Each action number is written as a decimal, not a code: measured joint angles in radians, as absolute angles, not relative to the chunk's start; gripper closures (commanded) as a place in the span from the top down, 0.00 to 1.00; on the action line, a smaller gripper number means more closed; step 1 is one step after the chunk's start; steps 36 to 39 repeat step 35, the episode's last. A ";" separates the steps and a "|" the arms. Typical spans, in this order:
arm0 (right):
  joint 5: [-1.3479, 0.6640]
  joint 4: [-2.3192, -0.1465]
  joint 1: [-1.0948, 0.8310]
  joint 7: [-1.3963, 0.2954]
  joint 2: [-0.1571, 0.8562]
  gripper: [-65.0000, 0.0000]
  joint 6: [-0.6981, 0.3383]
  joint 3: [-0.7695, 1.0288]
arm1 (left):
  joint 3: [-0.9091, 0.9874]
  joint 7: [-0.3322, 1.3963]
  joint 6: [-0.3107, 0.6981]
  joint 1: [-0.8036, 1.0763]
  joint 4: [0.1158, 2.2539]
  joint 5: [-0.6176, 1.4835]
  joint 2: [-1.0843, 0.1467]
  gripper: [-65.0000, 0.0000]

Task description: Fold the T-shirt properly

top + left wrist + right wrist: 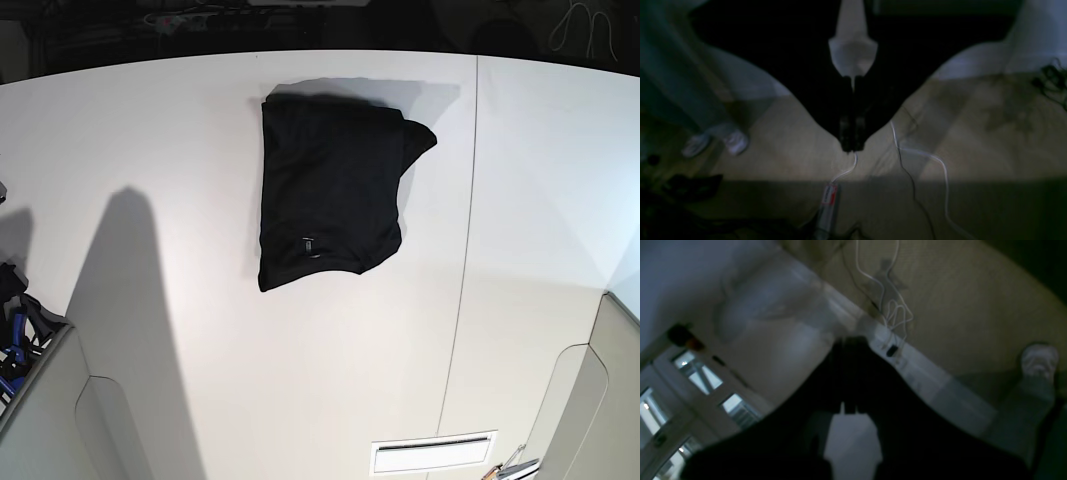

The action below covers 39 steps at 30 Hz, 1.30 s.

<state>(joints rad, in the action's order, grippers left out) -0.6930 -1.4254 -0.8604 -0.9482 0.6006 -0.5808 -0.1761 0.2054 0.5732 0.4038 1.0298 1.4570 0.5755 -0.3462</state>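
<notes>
On the white table (150, 150): the T-shirt (325, 190) lies folded, far from both pincers
Left gripper (852, 146): closed tight, holding nothing
Right gripper (850, 343): closed tight, holding nothing

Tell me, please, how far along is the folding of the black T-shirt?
Done: the T-shirt lies on the table as a compact, roughly rectangular stack. In hand: nothing, it seems; the left fingers and right fingers are shut, and both wrist views face the room, away from the shirt. Left: one corner sticks out at the upper right and may need tucking in.
</notes>
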 measured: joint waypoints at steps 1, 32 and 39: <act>-0.657 -1.393 -0.846 -0.935 0.601 0.00 -0.583 -0.205 | 0.186 0.570 0.401 1.011 1.426 0.562 -0.346 0.00; -0.362 -0.720 -0.221 -0.749 0.416 0.00 -0.577 -0.448 | -0.459 0.234 0.068 0.421 0.611 0.357 -0.228 0.00; -0.325 -0.699 -0.185 -0.743 0.373 0.00 -0.576 -0.448 | -0.461 0.205 0.091 0.382 0.551 0.358 -0.184 0.00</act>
